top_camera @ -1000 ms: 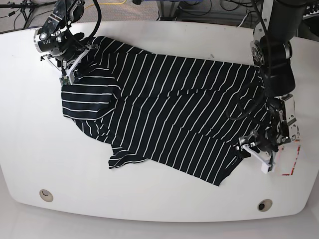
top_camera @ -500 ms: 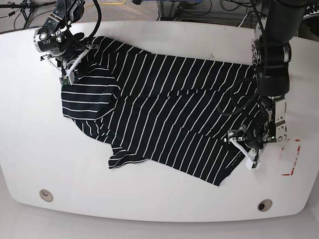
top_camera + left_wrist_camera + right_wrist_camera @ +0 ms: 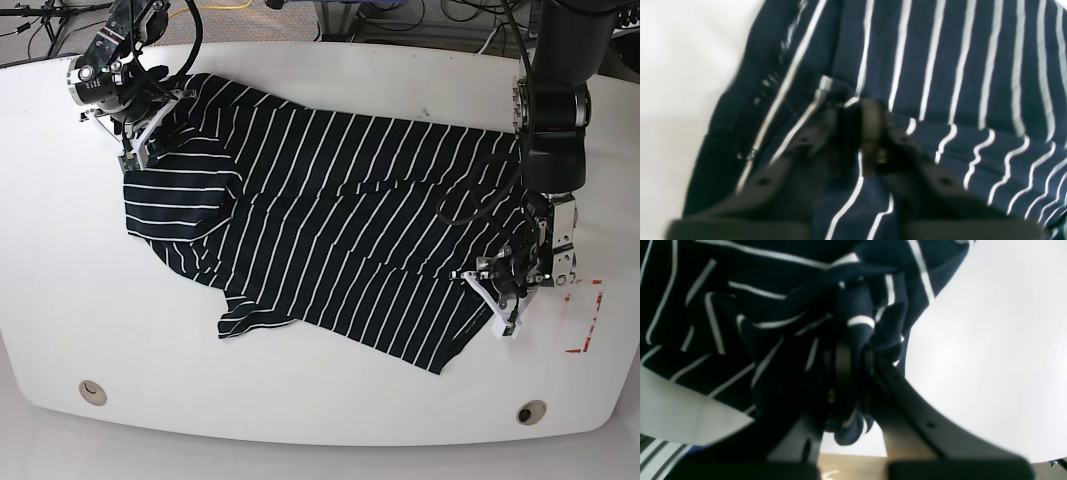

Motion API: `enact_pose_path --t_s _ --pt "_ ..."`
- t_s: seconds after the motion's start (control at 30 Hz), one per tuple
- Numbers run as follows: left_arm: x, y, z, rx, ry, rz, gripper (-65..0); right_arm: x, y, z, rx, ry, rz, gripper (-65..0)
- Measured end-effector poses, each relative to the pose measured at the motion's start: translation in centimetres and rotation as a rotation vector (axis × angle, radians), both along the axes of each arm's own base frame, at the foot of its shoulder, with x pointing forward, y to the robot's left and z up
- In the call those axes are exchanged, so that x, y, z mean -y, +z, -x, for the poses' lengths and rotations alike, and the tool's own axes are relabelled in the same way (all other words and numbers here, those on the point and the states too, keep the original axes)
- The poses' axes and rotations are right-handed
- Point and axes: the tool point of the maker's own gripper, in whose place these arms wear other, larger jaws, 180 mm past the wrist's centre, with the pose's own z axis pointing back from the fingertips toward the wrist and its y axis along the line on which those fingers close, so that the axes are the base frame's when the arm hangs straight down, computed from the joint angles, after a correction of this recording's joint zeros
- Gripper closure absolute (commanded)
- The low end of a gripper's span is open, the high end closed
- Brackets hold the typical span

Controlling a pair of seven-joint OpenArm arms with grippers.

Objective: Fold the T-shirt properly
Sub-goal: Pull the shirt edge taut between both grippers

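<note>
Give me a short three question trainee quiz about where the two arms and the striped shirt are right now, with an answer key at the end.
1. True or false: the T-shirt is already folded into a neat rectangle.
2. Multiple choice: what is the left gripper doing? A) hovering open above bare table B) shut on the T-shirt near its edge C) resting on the red tape marks
3. Short answer: what does the right gripper have between its jaws in the right wrist view?

Key:
1. False; it lies spread out and wrinkled across the white table.
2. B
3. A bunched fold of the T-shirt.
</note>
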Motion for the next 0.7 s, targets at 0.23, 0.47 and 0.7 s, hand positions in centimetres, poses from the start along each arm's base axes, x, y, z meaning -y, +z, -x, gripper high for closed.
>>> enact_pose_path --t_s 0.23,0.47,0.7 --pt "0.8 1.7 -0.4 0.049 -0.055 -0.028 -0.6 0.0 0.3 -0.7 0.018 0.001 0.0 -1.9" --pt "-0.5 5.9 -1.0 0.136 -0.082 -0.106 -0.6 -0.1 0.3 -0.7 0.019 -0.001 -0.003 -1.9" --pt "-0.5 8.3 0.2 0.167 -0.091 -0.11 -0.6 -0.1 0.5 -1.1 0.029 -0.002 -0.003 -1.9"
